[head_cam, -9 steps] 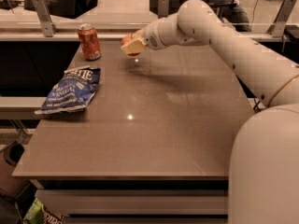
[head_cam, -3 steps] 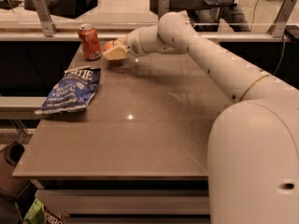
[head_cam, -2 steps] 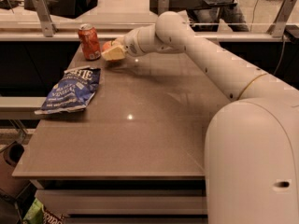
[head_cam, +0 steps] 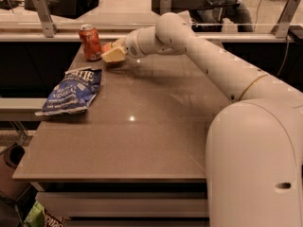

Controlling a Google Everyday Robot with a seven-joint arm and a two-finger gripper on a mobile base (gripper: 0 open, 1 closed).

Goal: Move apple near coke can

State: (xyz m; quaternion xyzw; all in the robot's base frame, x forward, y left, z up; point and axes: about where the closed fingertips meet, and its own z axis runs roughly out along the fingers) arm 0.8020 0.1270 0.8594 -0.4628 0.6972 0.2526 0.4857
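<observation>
The coke can, red with a silver top, stands upright at the far left corner of the brown table. My gripper is just right of the can, low over the table, its cream fingers opening around the apple. Only a small red-orange patch of the apple shows behind the fingers, close to the can's right side. I cannot tell whether the apple rests on the table.
A blue chip bag lies flat near the table's left edge, in front of the can. A raised ledge with metal posts runs behind the table. My white arm crosses the right half.
Since 3 s ago the gripper has carried the apple left and down to beside the can. Over the last second it has barely moved.
</observation>
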